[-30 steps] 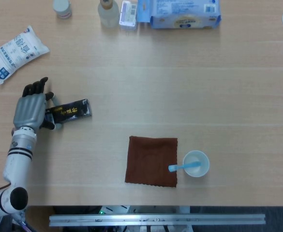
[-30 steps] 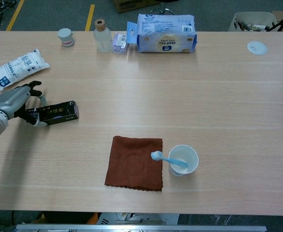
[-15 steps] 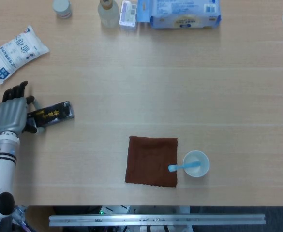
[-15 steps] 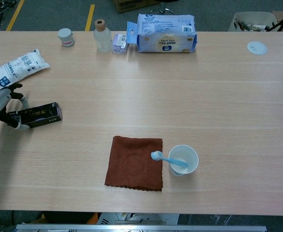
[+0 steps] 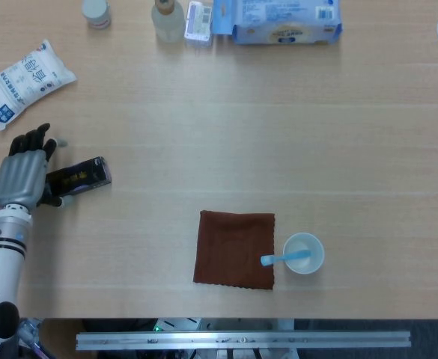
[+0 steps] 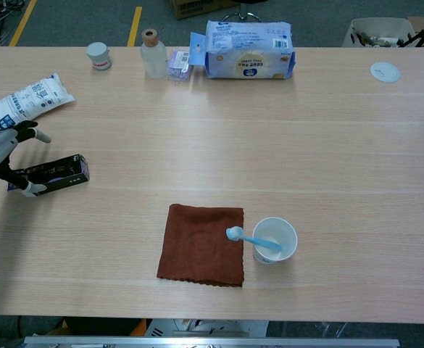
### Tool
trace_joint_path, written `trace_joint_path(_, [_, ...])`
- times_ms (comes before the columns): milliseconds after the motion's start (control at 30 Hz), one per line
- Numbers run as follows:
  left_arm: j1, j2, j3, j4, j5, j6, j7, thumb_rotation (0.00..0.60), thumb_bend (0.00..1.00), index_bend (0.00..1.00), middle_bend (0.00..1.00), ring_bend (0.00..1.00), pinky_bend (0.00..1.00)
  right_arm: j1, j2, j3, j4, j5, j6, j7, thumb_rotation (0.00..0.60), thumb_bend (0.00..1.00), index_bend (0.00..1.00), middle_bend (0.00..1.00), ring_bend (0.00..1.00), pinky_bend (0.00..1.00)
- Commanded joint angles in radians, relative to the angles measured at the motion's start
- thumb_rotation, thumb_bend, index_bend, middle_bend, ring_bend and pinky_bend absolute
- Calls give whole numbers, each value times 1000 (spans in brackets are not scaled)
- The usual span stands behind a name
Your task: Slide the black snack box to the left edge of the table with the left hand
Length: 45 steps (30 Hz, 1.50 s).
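Your left robot hand [image 5: 22, 179], grey metal with black fingertips, is open around the end of the black snack box [image 5: 78, 176], a slim glossy rectangle lying flat near the left edge of the pale woodgrain surface [image 5: 278, 134]. Right robot hand isn't visible.

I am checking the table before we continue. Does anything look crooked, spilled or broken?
Nothing spilled or broken. The black snack box lies slightly tilted, its left end under the left robot hand. The white pouch at the far left lies at an angle. The toothbrush leans in the cup beside the flat brown cloth.
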<state>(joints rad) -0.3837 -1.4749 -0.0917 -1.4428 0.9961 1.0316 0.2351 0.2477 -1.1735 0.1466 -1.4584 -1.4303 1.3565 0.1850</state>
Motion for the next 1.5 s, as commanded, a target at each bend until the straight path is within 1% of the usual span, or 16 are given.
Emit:
trace_joint_path(33, [-7,-6,-4,-5,-1,-5,6,600,76,191,0,0,19,-1,0,-1,1,0,-1,1,600,207,144,150,135,367])
trace_joint_path(133, [-21,-21,-11,-7,-7,-15,19,600,77,207,0,0,19,-1,0,-1,3,0,0,4,600,207,144,150,135,366])
trace_joint_path(233, [-37,-43,-16,1,-14,-27,31,600,76,245,0,0,19,-3,1,-1,3,1,2,7,600,207,144,150,134,366])
trace_joint_path(500, [-63,-88,-24,41,-38,-51,48,600,76,317,0,0,19,-8,2,-2,9,3,5,17,600,207,144,150,134,367])
trace_joint_path(733, [-67,-96,-28,56,-50,-54,48,600,76,352,0,0,19,-8,1,-2,14,2,4,21,600,207,144,150,135,366])
trace_joint_path(1067, [-75,-103,-27,57,-46,-56,45,600,76,376,0,0,19,-6,1,-1,9,0,4,18,600,207,144,150,134,367])
trace_joint_path(1500, [-70,-105,-25,66,-40,-48,31,600,76,438,0,0,19,-8,1,-2,12,2,2,19,600,207,144,150,135,366])
